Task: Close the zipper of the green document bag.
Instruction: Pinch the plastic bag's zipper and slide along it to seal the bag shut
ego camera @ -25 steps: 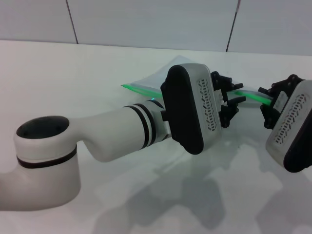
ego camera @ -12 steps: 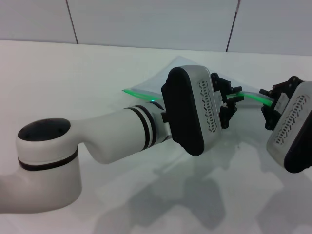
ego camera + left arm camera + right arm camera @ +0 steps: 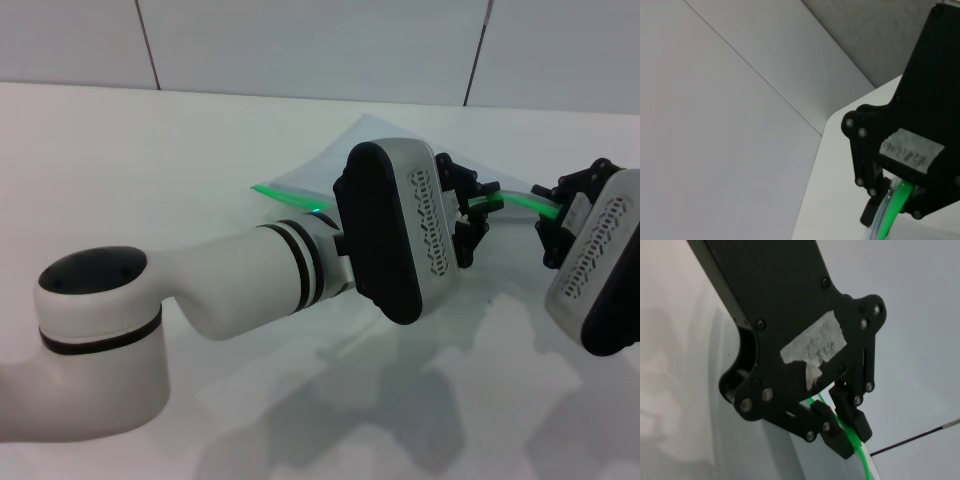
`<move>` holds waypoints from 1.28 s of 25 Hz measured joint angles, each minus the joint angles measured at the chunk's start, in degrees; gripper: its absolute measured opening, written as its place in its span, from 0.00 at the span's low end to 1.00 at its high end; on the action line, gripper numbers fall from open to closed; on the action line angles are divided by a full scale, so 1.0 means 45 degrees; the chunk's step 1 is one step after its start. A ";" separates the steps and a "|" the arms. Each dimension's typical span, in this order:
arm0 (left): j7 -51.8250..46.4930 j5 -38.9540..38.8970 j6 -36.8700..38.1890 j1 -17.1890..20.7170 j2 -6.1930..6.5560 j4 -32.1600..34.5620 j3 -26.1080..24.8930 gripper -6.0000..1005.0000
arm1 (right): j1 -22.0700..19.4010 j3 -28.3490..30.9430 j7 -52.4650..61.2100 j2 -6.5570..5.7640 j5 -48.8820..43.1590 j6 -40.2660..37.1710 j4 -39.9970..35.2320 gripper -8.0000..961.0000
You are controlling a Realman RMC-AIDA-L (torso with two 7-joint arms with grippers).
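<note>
The green document bag [image 3: 330, 165] lies toward the far edge of the white tabletop [image 3: 150, 170]. Both sets of jaws are clamped on its zipper [image 3: 285, 194]: the left gripper [image 3: 478, 213] mid-strip, the right gripper [image 3: 552, 228] at the end. Since a second ago the left has closed its jaws on the strip. Grey wall panels stand behind.

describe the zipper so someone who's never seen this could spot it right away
On the white table, a translucent grey document bag lies behind the two grippers. The zipper is its thin front edge, the only bright green thing there.
</note>
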 joint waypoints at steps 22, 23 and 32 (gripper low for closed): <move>-0.0002 0.0001 -0.0002 0.0052 -0.0041 0.0048 -0.0057 0.08 | 0.0078 -0.0014 0.0017 -0.0001 0.0041 -0.0088 0.0069 0.09; -0.0001 0.0001 -0.0001 0.0044 -0.0040 0.0048 -0.0057 0.08 | 0.0081 -0.0019 0.0018 -0.0002 0.0042 -0.0122 0.0045 0.09; -0.0004 0.0001 0.0005 0.0002 -0.0042 0.0104 -0.0104 0.08 | 0.0099 -0.0147 0.0021 0.0005 0.0045 -0.0138 0.0020 0.10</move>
